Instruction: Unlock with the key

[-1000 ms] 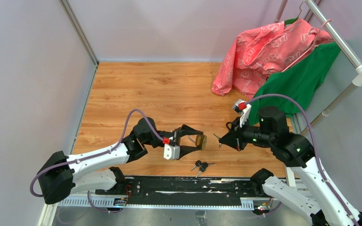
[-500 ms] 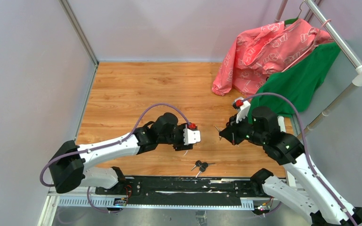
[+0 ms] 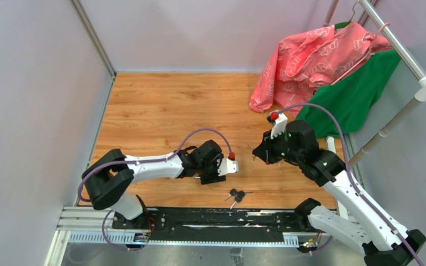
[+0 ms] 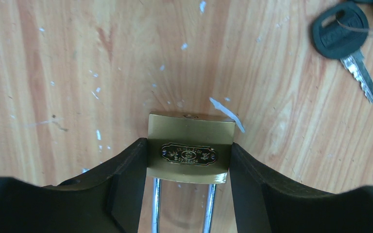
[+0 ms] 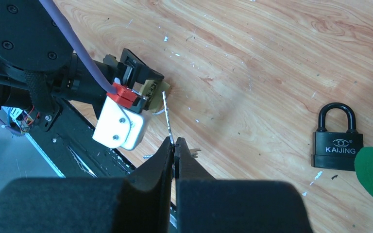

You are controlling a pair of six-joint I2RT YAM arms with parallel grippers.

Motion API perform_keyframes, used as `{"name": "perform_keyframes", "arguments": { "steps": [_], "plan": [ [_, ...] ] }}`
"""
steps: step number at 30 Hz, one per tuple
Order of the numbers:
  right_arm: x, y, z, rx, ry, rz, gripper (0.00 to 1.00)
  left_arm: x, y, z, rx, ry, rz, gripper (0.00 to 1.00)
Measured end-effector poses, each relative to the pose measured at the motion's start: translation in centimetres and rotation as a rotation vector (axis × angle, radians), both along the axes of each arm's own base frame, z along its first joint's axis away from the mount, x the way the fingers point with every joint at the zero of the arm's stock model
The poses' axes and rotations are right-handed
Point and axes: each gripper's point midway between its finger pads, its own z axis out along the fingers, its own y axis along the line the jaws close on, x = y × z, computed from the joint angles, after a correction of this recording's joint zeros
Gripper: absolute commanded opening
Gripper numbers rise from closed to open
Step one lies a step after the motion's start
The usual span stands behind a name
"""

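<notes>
Alignment step. Left pincer [image 4: 189, 162] clamps brass padlock [image 4: 191, 131] by its sides, shackle toward the wrist, low over tabletop [image 4: 77, 73]. Right pincer [image 5: 174, 153] pinches key [image 5: 166, 114], blade out, near the lock. Next, I judge: line blade with keyway, insert, turn.

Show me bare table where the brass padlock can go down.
Bare: the far table between the left wall and pink garment. Crowded: near centre, around left gripper, brass padlock, right gripper, its key and the spare keys.
</notes>
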Motion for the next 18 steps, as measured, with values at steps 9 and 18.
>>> {"name": "perform_keyframes", "arguments": {
  "steps": [9, 18],
  "plan": [
    [0.4, 0.1, -0.1, 0.000, -0.010, -0.007, 0.00, 1.1, -1.2, 0.1, 0.018, -0.012, -0.010, 0.34],
    [0.9, 0.0, 0.0, -0.006, -0.025, -0.020, 0.00, 1.9, -1.5, 1.5, -0.006, -0.071, -0.009, 1.00]
  ]
}}
